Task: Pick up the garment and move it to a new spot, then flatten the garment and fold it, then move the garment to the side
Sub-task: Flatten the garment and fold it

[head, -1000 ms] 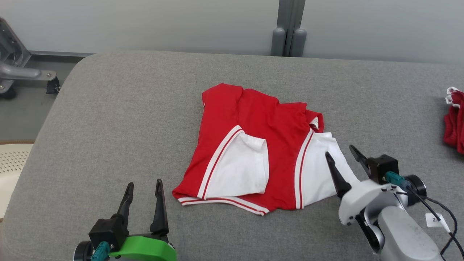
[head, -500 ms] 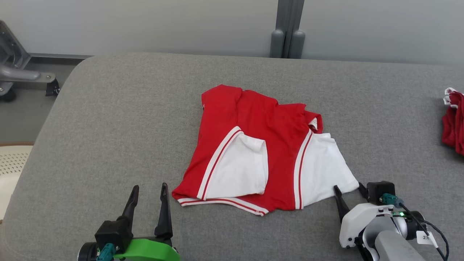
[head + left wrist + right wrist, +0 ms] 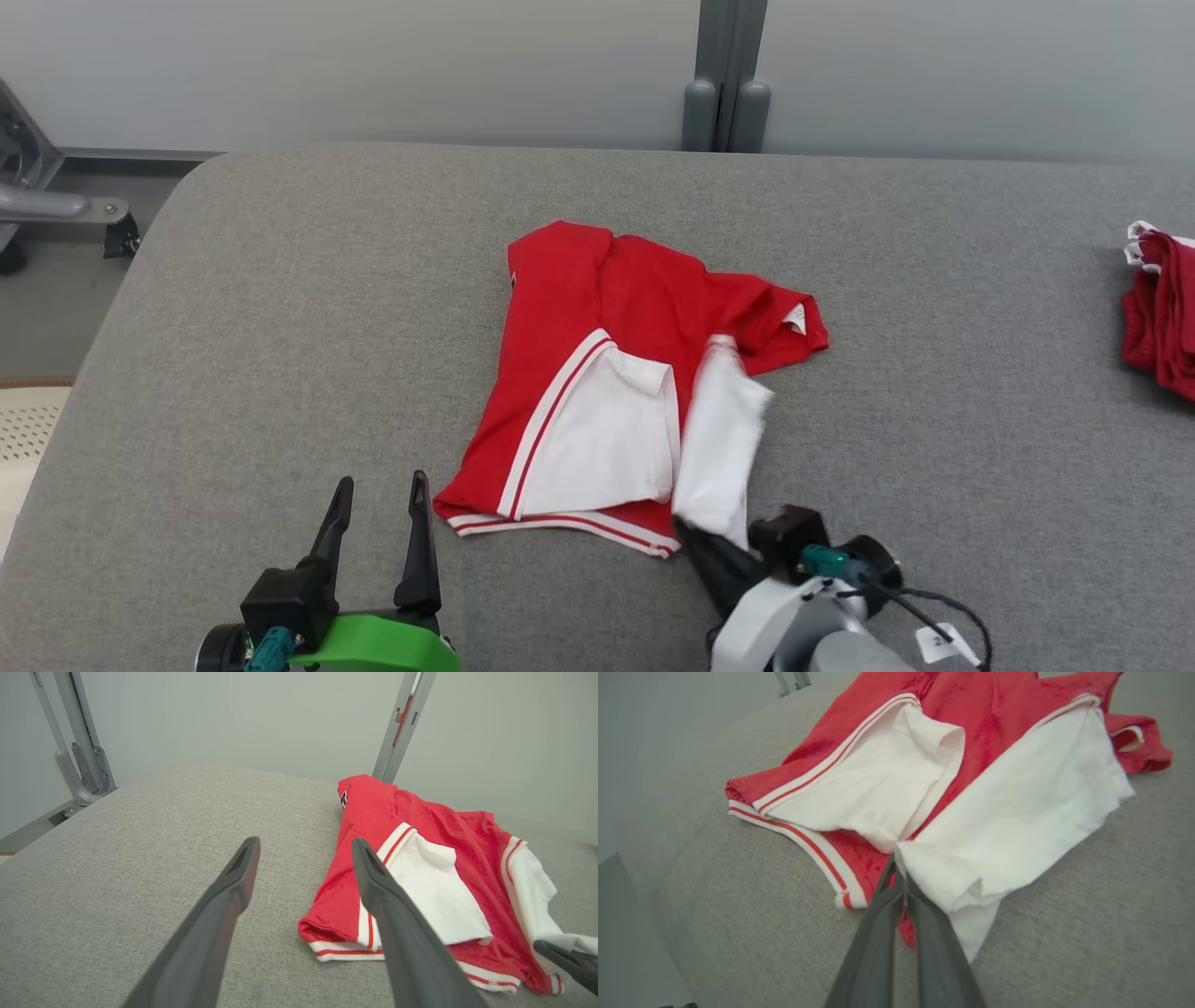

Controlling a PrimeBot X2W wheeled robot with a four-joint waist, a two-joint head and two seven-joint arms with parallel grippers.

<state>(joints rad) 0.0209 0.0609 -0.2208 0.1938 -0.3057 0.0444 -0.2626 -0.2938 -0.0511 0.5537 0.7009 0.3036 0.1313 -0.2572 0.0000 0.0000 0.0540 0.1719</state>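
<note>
Red-and-white fabric garment [image 3: 597, 373] lay about mid-table on the grey cloth-covered table [image 3: 280, 327], nearer the robot's edge than the far one. It was partly folded: red body on top, one white sleeve panel with red-striped trim flat on its left half, and the striped hem facing the robot.

Right gripper [image 3: 689, 534] sat at the garment's near edge, just right of the hem, pinched tight on the corner of the other white panel [image 3: 724, 420]. In the right wrist view both dark fingers [image 3: 878, 933] met with no gap. White cloth was bunched at the tips, with a bit of red cloth beneath. That panel stood up off the table and leaned over the red body toward the garment's middle, and it was blurred in the head view. A red end with a small white patch stuck out to its right, flat on the table.

Left gripper [image 3: 381, 478] was low at near-left, just left of the hem corner. Its fingers were spread wide with nothing between them, clear of the cloth. In its wrist view the hem corner lay just behind the right-hand finger, and the right gripper's dark fingertip showed at the lower right against white cloth.

A second red cloth bundle with white trim [image 3: 1158, 308] sat at the table's far right, well apart from the garment. A grey vertical metal post [image 3: 724, 84] stood behind the table against the pale wall.
</note>
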